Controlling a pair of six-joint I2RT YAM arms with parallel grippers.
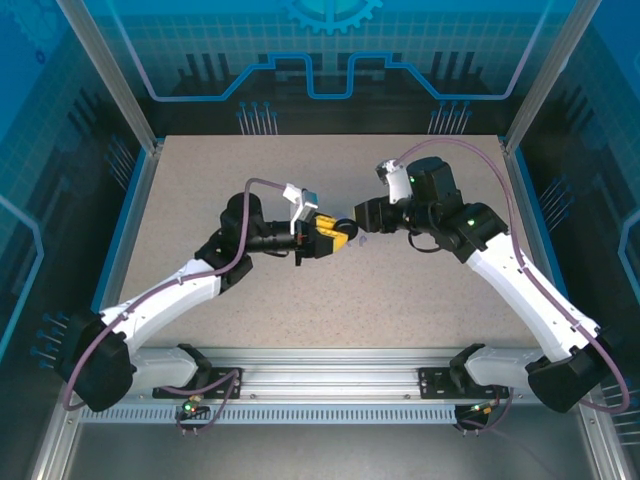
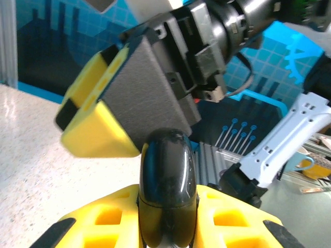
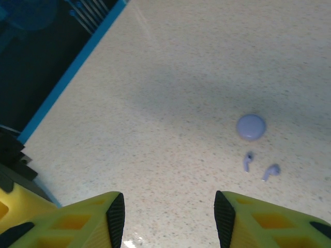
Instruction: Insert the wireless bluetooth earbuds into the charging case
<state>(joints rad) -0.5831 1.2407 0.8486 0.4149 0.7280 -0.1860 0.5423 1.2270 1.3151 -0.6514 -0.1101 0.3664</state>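
A speckled beige worktop (image 1: 300, 300) sits inside a booth with blue-lit walls (image 1: 330, 60), and both arms reach in to meet above its middle. The left gripper (image 2: 168, 219) has its yellow fingers pressed onto a glossy black case (image 2: 168, 170), which stands on edge between them with its rounded top poking out past the fingertips and a seam showing around its body. From the left wrist, a yellow-padded finger of the right gripper (image 3: 168, 217) hangs tilted just beyond and above that case; whether it touches is not clear. The right gripper's jaws are spread, with bare worktop showing through the gap and nothing between them. Below it, in the right wrist view, a round lilac case (image 3: 251, 126) lies on the worktop, well away from the blue-trimmed edge. Two lilac earbuds (image 3: 248, 161) lie loose on the surface just beside it, close to each other but apart, neither one touching the case.
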